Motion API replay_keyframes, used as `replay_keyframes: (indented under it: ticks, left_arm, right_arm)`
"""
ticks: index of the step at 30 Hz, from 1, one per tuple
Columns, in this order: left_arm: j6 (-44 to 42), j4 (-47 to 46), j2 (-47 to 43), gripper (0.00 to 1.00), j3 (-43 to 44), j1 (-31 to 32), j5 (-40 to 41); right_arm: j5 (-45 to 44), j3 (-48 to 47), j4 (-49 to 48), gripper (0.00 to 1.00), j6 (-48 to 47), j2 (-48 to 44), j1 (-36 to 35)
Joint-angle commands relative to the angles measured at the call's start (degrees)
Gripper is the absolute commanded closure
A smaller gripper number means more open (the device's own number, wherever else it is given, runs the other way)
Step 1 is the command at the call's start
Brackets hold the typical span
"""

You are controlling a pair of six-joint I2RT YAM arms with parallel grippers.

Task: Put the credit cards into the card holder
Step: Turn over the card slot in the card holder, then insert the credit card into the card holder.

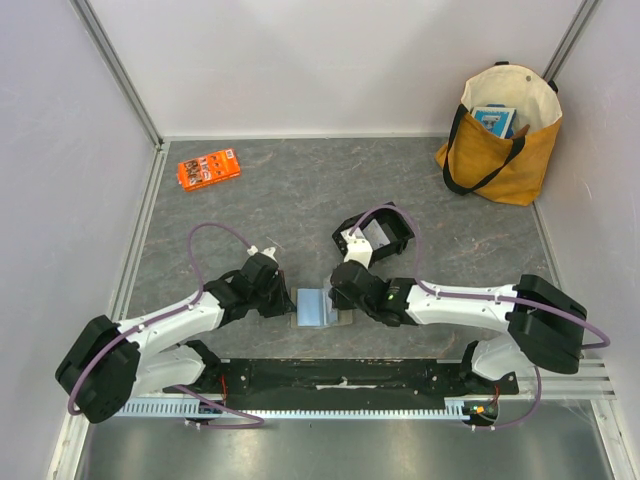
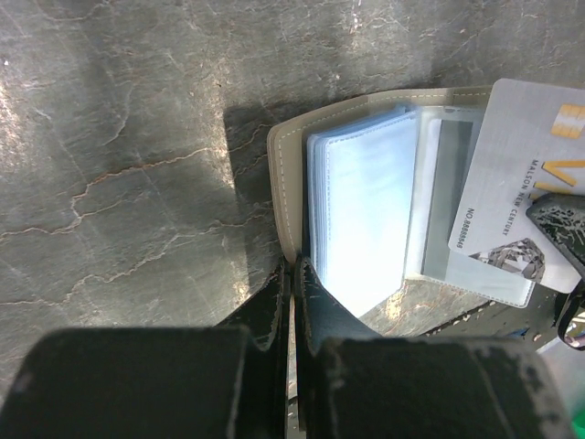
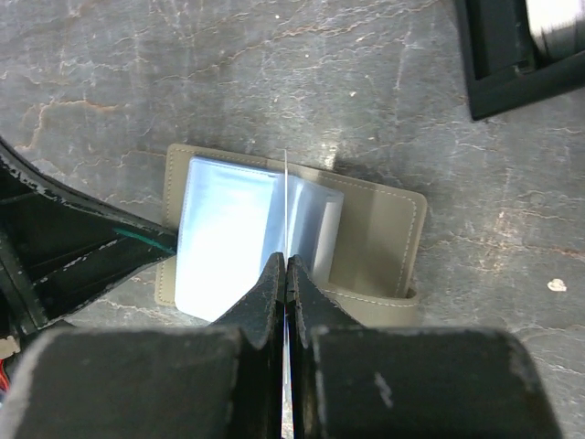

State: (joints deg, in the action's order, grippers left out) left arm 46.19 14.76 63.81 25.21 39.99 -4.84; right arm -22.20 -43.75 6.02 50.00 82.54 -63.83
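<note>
At table centre: card insertion step, both claws closed over the card holder.

Top view: the holder lies open between my left claw and my right claw, near the black tray. Probable fault: the credit card misses the pocket mouth and rides over the sleeves, or pushes the holder along the table, if my left claw does not brace it. Left wrist view: my left claw is fully closed, tips touching the holder's near edge beside the clear sleeves. I cannot tell whether it pinches the cover. The credit card lies tilted over the far half. Right wrist view: my right claw is clamped on that card, seen edge-on, above the sleeves.
</note>
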Motion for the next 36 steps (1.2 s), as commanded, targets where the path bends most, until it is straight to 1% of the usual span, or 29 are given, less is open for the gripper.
replay_keyframes:
  ticks: [1,3,6,7,10,15,19,23,28,36]
  left_arm:
    - [0.0,-1.2,-0.9,0.98,0.3,0.3,0.4]
    - [0.0,-1.2,-0.6,0.98,0.3,0.2,0.7]
    - [-0.1,-1.1,0.7,0.98,-0.1,0.2,0.6]
    - [0.0,-1.3,1.0,0.98,-0.2,0.2,0.5]
    - [0.6,-2.2,1.5,0.98,-1.2,0.2,0.7]
    - [1.2,-3.1,2.0,0.98,-2.1,0.2,0.7]
    - [1.4,-3.3,2.1,0.98,-2.6,0.2,0.8]
    - [1.9,-3.3,2.2,0.98,-3.1,0.2,1.1]
    - [2.0,-3.3,2.7,0.98,-3.0,0.3,1.2]
    - [1.9,-3.4,2.7,0.98,-2.5,0.3,0.9]
  right_arm:
    - [2.7,-3.3,-0.3,1.00,-1.9,0.6,0.9]
    - [5.1,-2.8,-1.4,1.00,-2.1,2.1,1.2]
    - [8.7,1.1,-5.7,1.00,0.5,2.2,1.9]
    - [9.7,3.2,-8.9,1.00,1.4,1.7,2.4]
    - [11.7,7.7,-14.4,1.00,4.5,0.3,3.4]
    - [13.5,14.0,-23.5,1.00,10.3,-0.1,3.5]
    - [14.5,17.2,-29.7,1.00,12.6,0.2,3.5]
    - [14.3,18.6,-32.3,1.00,12.8,-1.3,3.5]
    - [13.2,19.8,-32.7,1.00,13.4,-3.3,3.5]
    - [13.6,19.4,-32.1,1.00,15.7,-0.5,3.5]
